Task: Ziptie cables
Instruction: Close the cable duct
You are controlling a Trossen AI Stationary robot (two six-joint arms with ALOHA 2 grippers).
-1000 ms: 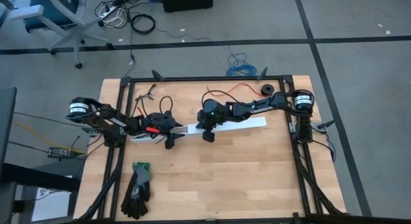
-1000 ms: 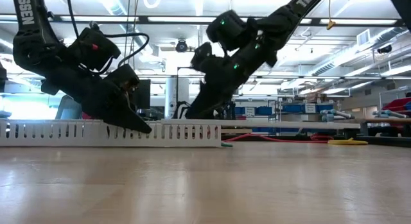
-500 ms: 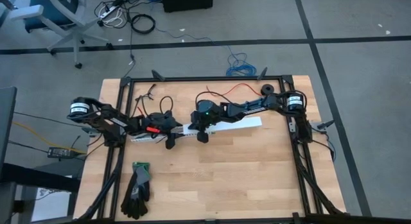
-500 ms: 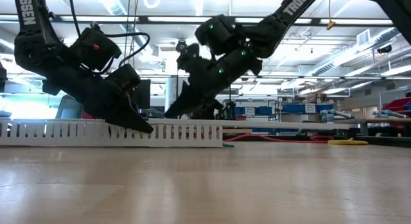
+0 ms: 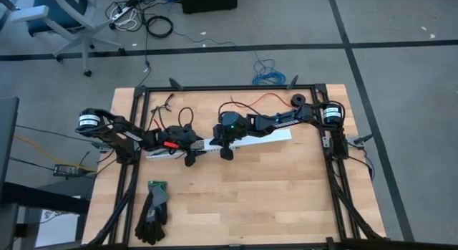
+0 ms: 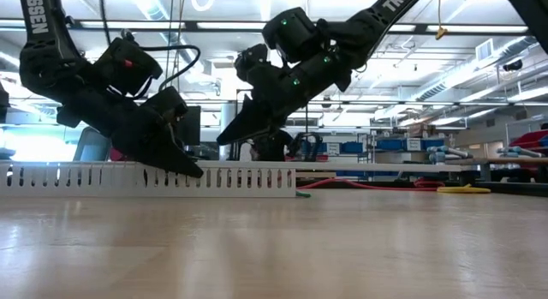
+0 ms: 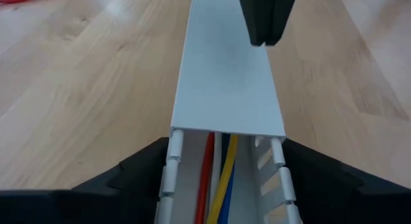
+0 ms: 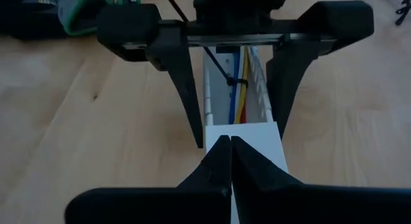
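In the middle of the high view, the left gripper (image 5: pixel 192 151) has its fingers apart, one on each side of the white channel (image 7: pixel 226 83). The cables (image 7: pixel 221 179) lie inside the channel's uncovered part. The right gripper (image 8: pixel 230 161), fingers pressed together, points down at the channel's lid (image 8: pixel 247 135).

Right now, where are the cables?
The cables lie inside the white channel, running under its lid, between the left tool's fingers. In the high view that is left of the table's centre.
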